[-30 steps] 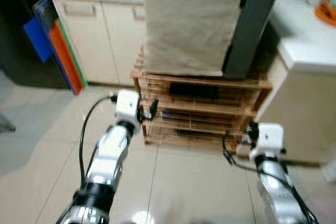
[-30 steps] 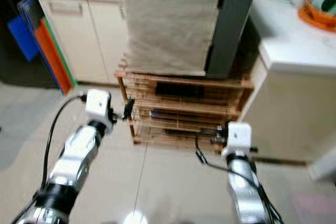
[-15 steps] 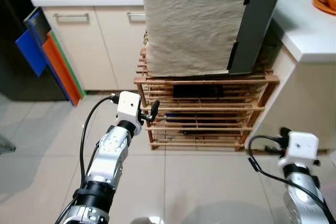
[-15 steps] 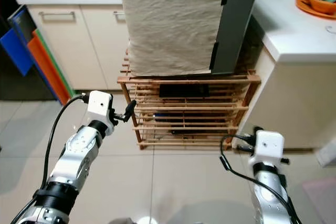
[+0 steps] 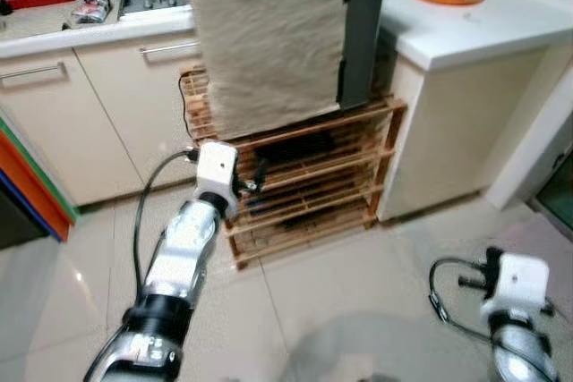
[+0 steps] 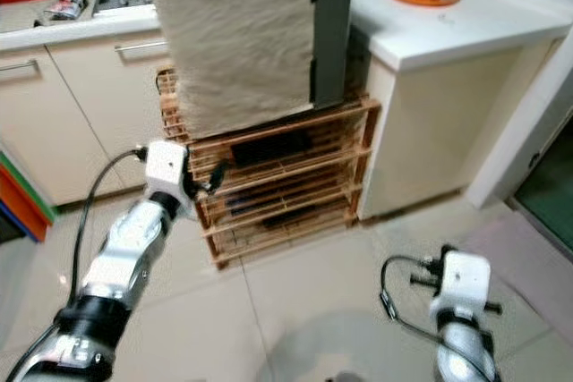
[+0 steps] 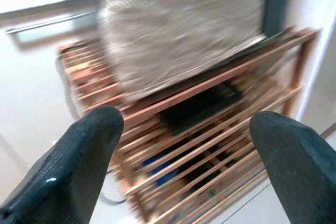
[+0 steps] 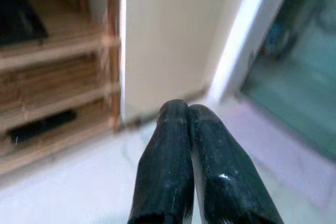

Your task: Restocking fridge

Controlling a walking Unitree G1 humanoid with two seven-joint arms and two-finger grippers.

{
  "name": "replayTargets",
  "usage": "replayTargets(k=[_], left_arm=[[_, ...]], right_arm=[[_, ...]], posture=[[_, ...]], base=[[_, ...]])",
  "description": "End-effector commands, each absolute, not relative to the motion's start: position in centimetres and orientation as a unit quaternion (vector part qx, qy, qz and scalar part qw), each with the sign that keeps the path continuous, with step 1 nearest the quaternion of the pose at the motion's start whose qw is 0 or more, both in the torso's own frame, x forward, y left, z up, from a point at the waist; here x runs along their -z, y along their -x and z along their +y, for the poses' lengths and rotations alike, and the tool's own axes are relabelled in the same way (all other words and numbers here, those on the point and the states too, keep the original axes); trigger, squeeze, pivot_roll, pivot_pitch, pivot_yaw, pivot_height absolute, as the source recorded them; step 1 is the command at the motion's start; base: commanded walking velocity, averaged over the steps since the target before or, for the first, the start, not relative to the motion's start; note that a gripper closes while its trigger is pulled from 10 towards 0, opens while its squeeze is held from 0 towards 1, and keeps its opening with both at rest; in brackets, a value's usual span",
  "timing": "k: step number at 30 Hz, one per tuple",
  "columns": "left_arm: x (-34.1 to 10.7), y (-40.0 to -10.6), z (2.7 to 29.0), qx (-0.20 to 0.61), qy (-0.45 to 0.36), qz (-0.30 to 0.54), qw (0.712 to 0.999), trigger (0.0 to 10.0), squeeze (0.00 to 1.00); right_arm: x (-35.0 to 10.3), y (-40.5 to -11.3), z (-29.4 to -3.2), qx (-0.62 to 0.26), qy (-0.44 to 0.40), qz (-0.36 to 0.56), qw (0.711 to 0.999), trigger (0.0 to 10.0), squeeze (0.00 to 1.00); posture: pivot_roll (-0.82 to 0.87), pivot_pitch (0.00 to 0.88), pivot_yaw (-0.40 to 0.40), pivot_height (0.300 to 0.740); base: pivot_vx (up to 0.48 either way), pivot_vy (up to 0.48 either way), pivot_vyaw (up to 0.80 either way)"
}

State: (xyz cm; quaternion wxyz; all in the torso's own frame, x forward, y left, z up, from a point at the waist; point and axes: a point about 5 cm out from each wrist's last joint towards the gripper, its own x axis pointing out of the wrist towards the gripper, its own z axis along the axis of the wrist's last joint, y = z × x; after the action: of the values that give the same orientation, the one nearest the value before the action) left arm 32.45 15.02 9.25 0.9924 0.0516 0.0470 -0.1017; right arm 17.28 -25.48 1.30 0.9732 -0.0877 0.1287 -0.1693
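Wooden slats of a low rack (image 5: 309, 181) sit at centre frame, carrying a tall fridge (image 5: 269, 33) draped in beige cloth (image 5: 255, 42), its dark side panel facing the white table (image 5: 483, 29) at upper right. No item to restock is in either end effector. The left end effector (image 7: 184, 145) is released, fingers spread wide, raised just before the rack. The right end effector (image 8: 188, 166) is clenched on nothing, low over the tiled floor (image 5: 358, 310) at lower right. To do this step well, the robot should probably square up to the fridge, find its door edge under the cloth, and keep the raised arm clear of the slats.
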Motion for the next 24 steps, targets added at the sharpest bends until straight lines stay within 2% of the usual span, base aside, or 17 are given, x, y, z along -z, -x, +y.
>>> replayTargets(k=[1,7,10,11,13,17,22,24], left_arm=[[-9.6,-32.7,14.6,0.110,-0.054,0.043,0.992,10.0,0.00],[-9.8,-34.0,13.9,0.133,-0.066,0.045,0.988,10.0,0.00],[-9.5,-34.9,15.8,0.118,-0.073,0.084,0.987,10.0,0.00],[-9.6,-35.3,16.6,0.114,-0.069,0.095,0.987,10.0,0.00],[-10.7,-36.2,18.2,0.104,-0.077,0.098,0.987,10.0,0.00],[-11.4,-36.7,18.1,0.117,-0.097,0.090,0.984,10.0,0.00],[-11.7,-37.2,17.1,0.142,-0.115,0.083,0.980,10.0,0.00],[-11.8,-37.3,16.7,0.143,-0.112,0.076,0.980,10.0,0.00]], right_arm=[[-1.9,-17.2,-26.9,0.203,0.092,0.118,0.968,10.0,0.00],[-1.3,-14.4,-30.7,0.321,0.083,0.129,0.934,10.0,0.00],[-1.8,-13.1,-30.7,0.341,0.082,0.121,0.929,10.0,0.00],[-2.0,-12.8,-30.3,0.339,0.085,0.114,0.930,10.0,0.00],[-2.5,-12.0,-30.0,0.363,0.078,0.095,0.924,10.0,0.00],[-3.0,-11.8,-30.0,0.356,0.091,0.088,0.926,10.0,0.00],[-4.2,-12.3,-31.4,0.390,0.103,0.076,0.912,10.0,0.00],[-4.4,-12.8,-31.8,0.393,0.101,0.077,0.911,10.0,0.00]], posture=[[-0.12,0.000,0.086,0.711],[-0.23,0.000,0.153,0.711],[-0.24,0.000,0.178,0.711],[-0.25,0.017,0.224,0.711],[-0.27,0.029,0.266,0.711],[-0.29,0.035,0.265,0.711],[-0.31,0.008,0.240,0.711],[-0.30,0.005,0.206,0.711]], base=[[0.000,0.000,0.00],[0.000,0.000,0.00],[0.000,0.000,0.00],[0.000,0.000,0.00],[0.000,0.000,0.00],[0.000,0.000,0.00],[0.000,0.000,0.00],[0.000,0.000,0.00]])
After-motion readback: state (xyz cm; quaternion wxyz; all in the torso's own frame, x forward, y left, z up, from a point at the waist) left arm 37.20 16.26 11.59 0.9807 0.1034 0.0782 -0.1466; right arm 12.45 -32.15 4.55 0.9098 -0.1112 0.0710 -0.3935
